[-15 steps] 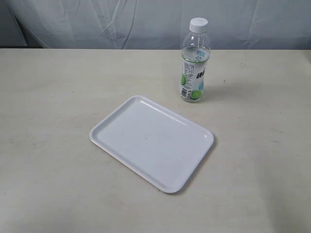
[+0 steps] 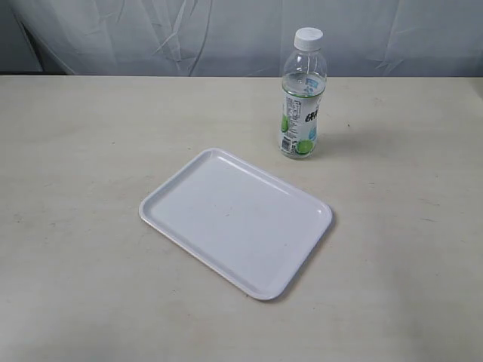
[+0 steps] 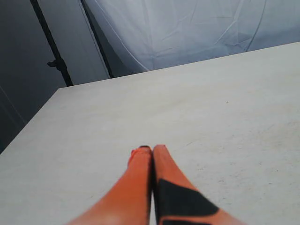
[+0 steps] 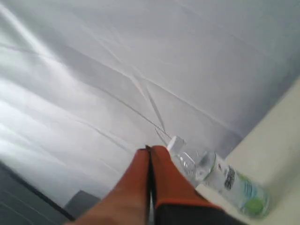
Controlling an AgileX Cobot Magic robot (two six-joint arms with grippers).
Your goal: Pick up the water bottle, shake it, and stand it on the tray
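Note:
The water bottle (image 2: 303, 96) stands upright on the table behind the tray's far right corner, white cap on top, white-and-green label around its lower half. The white tray (image 2: 235, 219) lies flat and bare in the middle of the table, turned at an angle. Neither arm shows in the exterior view. In the left wrist view my left gripper (image 3: 149, 149) is shut, orange fingers pressed together over bare tabletop. My right gripper (image 4: 150, 149) is also shut with nothing held; the water bottle (image 4: 220, 180) appears beyond its fingers, apart from them.
A pale cloth backdrop (image 2: 151, 34) hangs behind the table's far edge. The left wrist view shows a table corner (image 3: 61, 89) with a dark stand (image 3: 56, 63) past it.

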